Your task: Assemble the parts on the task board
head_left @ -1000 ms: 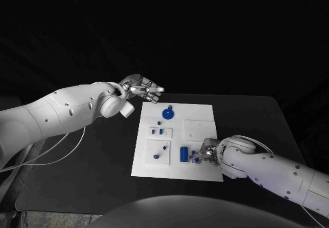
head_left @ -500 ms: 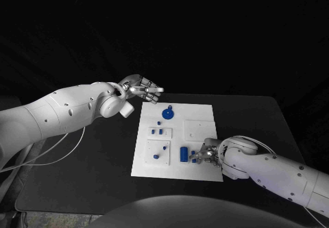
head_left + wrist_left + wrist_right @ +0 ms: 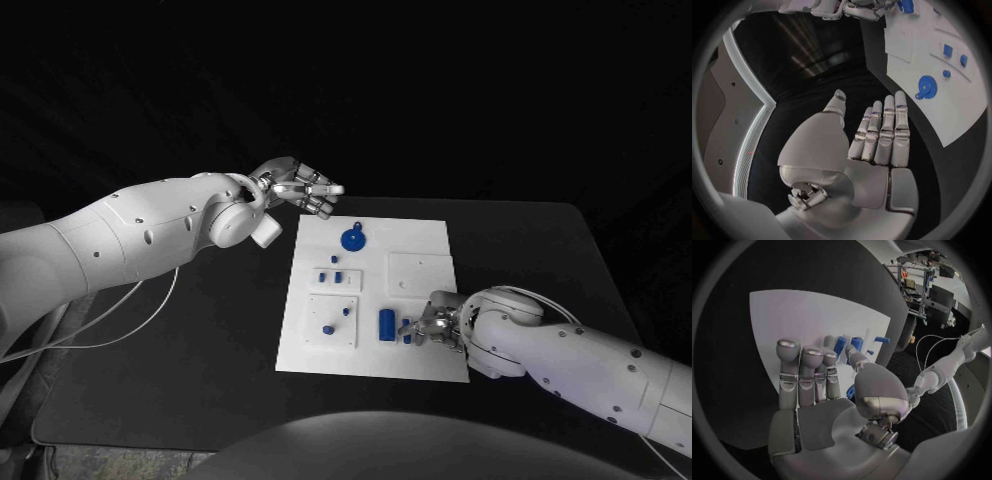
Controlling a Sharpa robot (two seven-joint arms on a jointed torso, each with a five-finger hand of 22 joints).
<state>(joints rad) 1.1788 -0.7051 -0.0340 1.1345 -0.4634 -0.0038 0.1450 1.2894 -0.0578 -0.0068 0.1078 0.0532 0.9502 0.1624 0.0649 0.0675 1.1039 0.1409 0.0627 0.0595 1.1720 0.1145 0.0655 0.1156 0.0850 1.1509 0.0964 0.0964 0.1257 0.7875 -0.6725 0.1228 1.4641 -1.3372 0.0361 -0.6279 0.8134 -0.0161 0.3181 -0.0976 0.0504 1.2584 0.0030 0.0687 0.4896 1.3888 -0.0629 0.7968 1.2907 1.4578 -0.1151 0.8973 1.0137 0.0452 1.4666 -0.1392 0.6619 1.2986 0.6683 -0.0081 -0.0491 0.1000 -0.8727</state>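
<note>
While the small blue part (image 3: 411, 330) is sitting low on the task board (image 3: 418, 240), just beside the upright blue cylinder (image 3: 387, 323) near the board's near edge, the right hand (image 3: 437, 322) is bearing down on it with its fingers curled over it; whether they are actually pinching the piece I cannot tell, since the thumb is covering that spot in the right wrist view. The likeliest trouble, as I judge it, is coming from that crowding: a finger drifting sideways could be knocking the cylinder over, or the part could be slipping out and rolling off the board onto the black table (image 3: 548, 250). The left hand (image 3: 299, 186) is hovering beyond the board's far corner, fingers spread and holding nothing, well apart from the round blue disc (image 3: 353, 240).
</note>
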